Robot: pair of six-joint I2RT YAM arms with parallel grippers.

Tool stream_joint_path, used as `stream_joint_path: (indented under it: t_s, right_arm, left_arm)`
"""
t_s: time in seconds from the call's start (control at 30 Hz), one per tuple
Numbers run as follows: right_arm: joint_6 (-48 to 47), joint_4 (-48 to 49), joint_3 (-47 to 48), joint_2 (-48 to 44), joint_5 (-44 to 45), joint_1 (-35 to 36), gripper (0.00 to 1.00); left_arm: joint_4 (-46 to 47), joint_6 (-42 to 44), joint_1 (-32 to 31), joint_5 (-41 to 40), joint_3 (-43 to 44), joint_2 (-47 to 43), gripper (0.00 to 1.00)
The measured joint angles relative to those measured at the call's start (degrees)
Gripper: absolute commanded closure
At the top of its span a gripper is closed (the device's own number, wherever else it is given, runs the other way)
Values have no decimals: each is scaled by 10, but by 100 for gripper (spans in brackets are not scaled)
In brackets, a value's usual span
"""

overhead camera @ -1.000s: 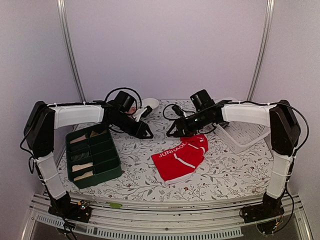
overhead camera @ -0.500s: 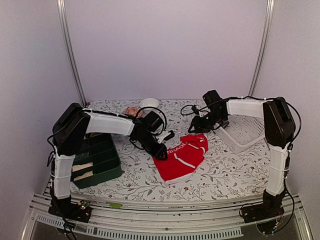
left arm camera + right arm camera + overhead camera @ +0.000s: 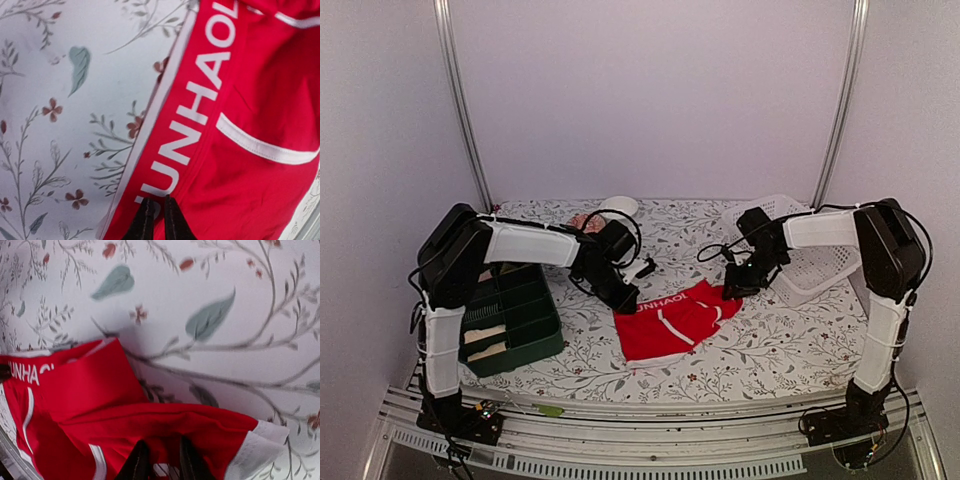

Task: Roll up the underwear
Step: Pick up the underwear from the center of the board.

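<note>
Top view: red underwear [image 3: 672, 320] lies flat on the floral table [image 3: 775, 350], about centre, between the two arms. Green tray [image 3: 552, 322] sits to its left, white basket [image 3: 812, 262] to its right and farther back, bowl [image 3: 620, 206] at the far edge. Only this view shows the whole garment and both arms at once.

Left gripper [image 3: 628, 299] is down on the garment's left far corner. Right gripper [image 3: 732, 290] is down on its right far corner.

Left wrist view adds what the top cannot: fingertips [image 3: 145, 226] are nearly pressed together, pinching the waistband [image 3: 200, 95] at its end by the white edge. White letters "UNHAOL" are readable there.

Right wrist view: fingertips [image 3: 138, 462] stand slightly apart with bunched red cloth between them, which reads as a pinch on a fold. A white leg hem [image 3: 252, 452] is just beside them. The cloth is wrinkled here, which is not visible from above.

Orientation: the long axis runs left-right, the right end a bit farther back than the left. The waistband is on the far edge, with lettering reading left to right from the camera. White-trimmed leg openings face the near edge. Not rolled yet.
</note>
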Motion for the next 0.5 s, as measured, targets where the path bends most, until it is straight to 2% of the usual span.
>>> stream_joint_path:
  t_s: [0.23,0.37,0.5]
  right_arm:
    - [12,-44,-132,-118,-20,1,79]
    - [4,-68,-153,-158,-63,9,69]
    - [0,-56,-129,-172,-90,17,56]
  left_arm:
    - [-11,6,30,-27,-21,-18,94]
    - [-15,14,33,-28,-19,-18,93]
    - [-24,23,32,-32,-14,-18,93]
